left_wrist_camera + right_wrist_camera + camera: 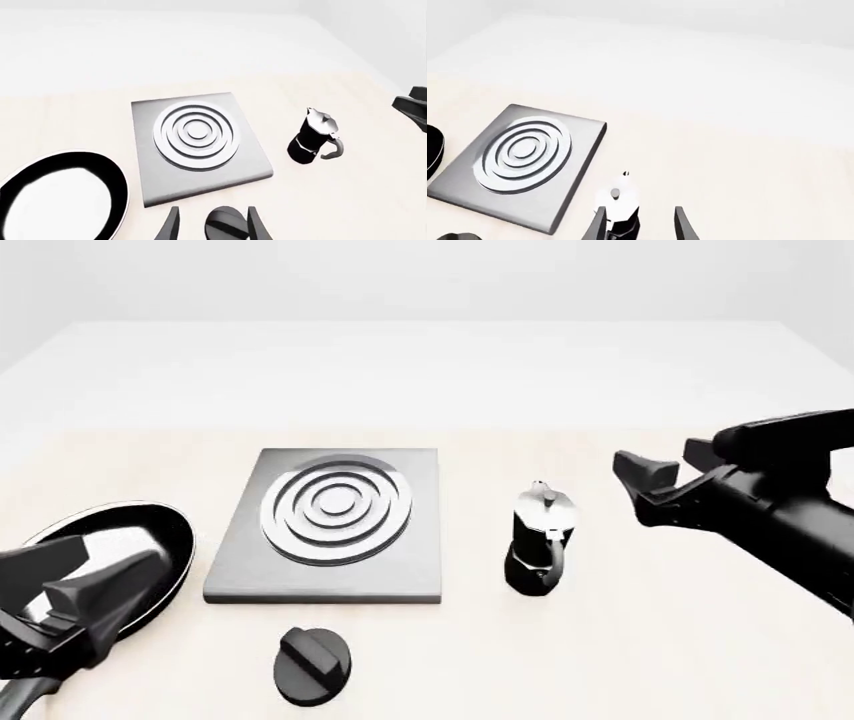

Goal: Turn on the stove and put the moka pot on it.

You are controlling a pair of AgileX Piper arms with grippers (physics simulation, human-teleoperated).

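Observation:
The stove (334, 525) is a flat grey slab with silver rings, left of centre on the table. Its round black knob (311, 665) lies apart, in front of the slab. The moka pot (541, 540) stands upright to the right of the slab, handle toward me. My left gripper (120, 558) is open and empty, raised at the near left. In the left wrist view the knob (227, 227) lies in line between its fingers (170, 227), lower down. My right gripper (657, 460) is open and empty, raised right of the pot. In the right wrist view the pot (620, 207) sits by one finger (599, 225).
A shiny black frying pan (114, 550) lies left of the stove, partly under my left gripper. It also shows in the left wrist view (60, 197). The pale wooden tabletop (627, 640) stretches to the right of the pot.

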